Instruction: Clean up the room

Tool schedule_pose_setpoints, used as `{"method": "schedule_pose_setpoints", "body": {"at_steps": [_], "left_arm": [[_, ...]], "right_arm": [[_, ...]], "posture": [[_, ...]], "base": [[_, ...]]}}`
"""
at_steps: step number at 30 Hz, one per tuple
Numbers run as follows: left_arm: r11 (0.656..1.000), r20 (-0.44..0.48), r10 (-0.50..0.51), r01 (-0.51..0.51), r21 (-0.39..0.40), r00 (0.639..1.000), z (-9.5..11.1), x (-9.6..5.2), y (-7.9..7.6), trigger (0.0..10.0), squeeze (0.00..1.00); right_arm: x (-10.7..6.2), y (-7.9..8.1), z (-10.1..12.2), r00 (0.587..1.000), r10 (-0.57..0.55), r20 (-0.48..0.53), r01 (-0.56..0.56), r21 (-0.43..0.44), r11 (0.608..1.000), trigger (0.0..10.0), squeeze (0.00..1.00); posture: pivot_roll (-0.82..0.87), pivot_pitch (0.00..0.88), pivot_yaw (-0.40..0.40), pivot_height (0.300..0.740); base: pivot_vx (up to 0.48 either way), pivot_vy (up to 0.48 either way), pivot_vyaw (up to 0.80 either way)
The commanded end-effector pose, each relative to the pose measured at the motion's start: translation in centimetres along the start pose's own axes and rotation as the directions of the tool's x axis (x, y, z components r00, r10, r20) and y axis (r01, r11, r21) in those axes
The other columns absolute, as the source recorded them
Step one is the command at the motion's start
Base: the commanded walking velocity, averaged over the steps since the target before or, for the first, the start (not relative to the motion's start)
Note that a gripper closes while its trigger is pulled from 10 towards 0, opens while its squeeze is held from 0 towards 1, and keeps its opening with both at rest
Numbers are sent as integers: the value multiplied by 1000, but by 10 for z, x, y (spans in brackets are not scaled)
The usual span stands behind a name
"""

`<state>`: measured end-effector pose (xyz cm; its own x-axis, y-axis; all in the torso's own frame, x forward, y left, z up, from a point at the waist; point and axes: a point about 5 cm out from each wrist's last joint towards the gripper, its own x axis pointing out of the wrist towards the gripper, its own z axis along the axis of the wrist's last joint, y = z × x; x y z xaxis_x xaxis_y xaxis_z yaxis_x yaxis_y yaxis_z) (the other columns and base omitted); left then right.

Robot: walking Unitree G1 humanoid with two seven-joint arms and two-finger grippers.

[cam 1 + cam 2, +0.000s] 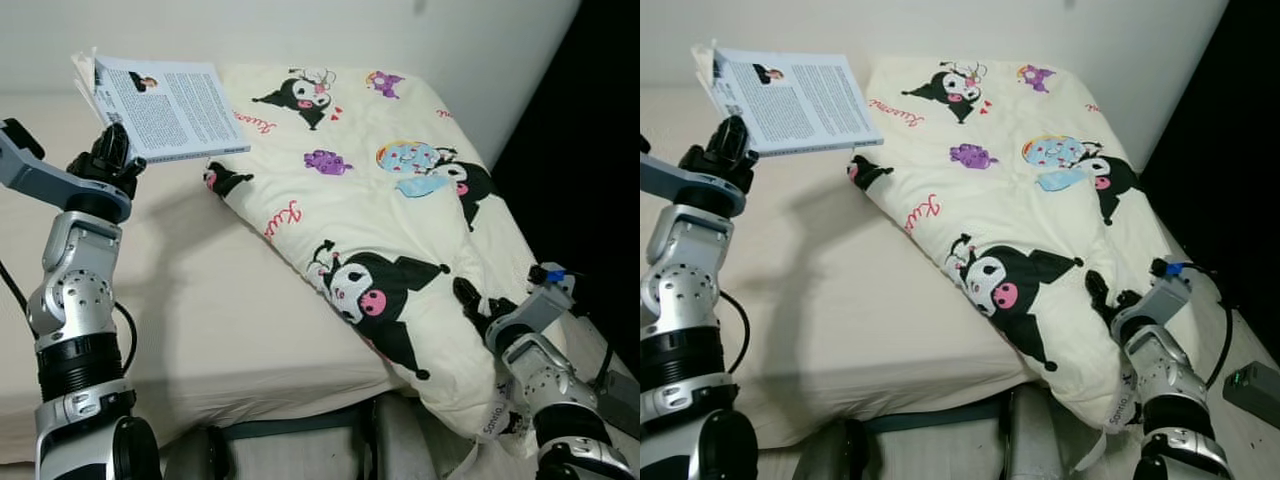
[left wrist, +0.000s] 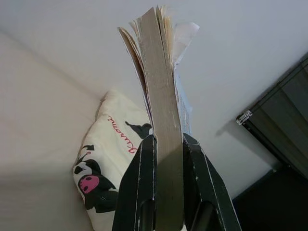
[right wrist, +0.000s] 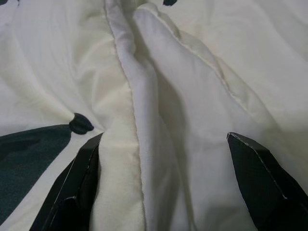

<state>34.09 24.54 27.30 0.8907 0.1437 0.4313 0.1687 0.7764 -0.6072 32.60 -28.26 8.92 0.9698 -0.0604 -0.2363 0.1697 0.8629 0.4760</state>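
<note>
A paperback book (image 1: pixel 170 105) with a printed back cover is held up over the bed, my left gripper (image 1: pixel 112 150) shut on its lower edge. In the left wrist view the page block (image 2: pixel 161 110) stands clamped between the two black fingers (image 2: pixel 137 190). A cream quilt (image 1: pixel 400 210) with black cartoon figures lies folded across the bed's right half. My right gripper (image 1: pixel 478 308) rests open at the quilt's near right corner. In the right wrist view a raised fold of the quilt (image 3: pixel 144 106) lies between its spread fingertips (image 3: pixel 72 187).
The beige mattress (image 1: pixel 200 300) is bare on the left half. A white wall (image 1: pixel 300 30) runs behind the bed. A dark gap (image 1: pixel 590 150) lies to the right of the bed, with a small grey box (image 1: pixel 1252 392) on the floor there.
</note>
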Motion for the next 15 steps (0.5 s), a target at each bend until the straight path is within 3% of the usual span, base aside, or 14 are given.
{"method": "schedule_pose_setpoints", "body": {"at_steps": [1, 6, 7, 15], "left_arm": [[1000, 24, -29, 29, -10, 999, 4, -1, -7, 0, 0], [999, 17, -30, 30, -13, 999, 3, -3, -10, 0, 0], [999, 12, -30, 30, -12, 999, 2, -4, -10, 0, 0], [999, 2, -32, 32, -7, 999, 0, -4, -12, 0, 0]], "right_arm": [[-3, -10, -6, 999, -42, -30, 43, 30, 999, 10000, 0], [-3, -17, -19, 988, -112, -107, 125, 124, 984, 10000, 0], [-5, -19, -32, 977, -147, -156, 177, 208, 962, 0, 0], [-7, -21, -44, 961, -175, -213, 221, 219, 950, 0, 0]], "posture": [[-55, 106, -14, 530], [-47, 102, -15, 530], [-45, 102, -15, 530], [-44, 98, -17, 530]], "base": [[0, 0, 0], [0, 0, 0], [0, 0, 0], [0, 0, 0]]}}
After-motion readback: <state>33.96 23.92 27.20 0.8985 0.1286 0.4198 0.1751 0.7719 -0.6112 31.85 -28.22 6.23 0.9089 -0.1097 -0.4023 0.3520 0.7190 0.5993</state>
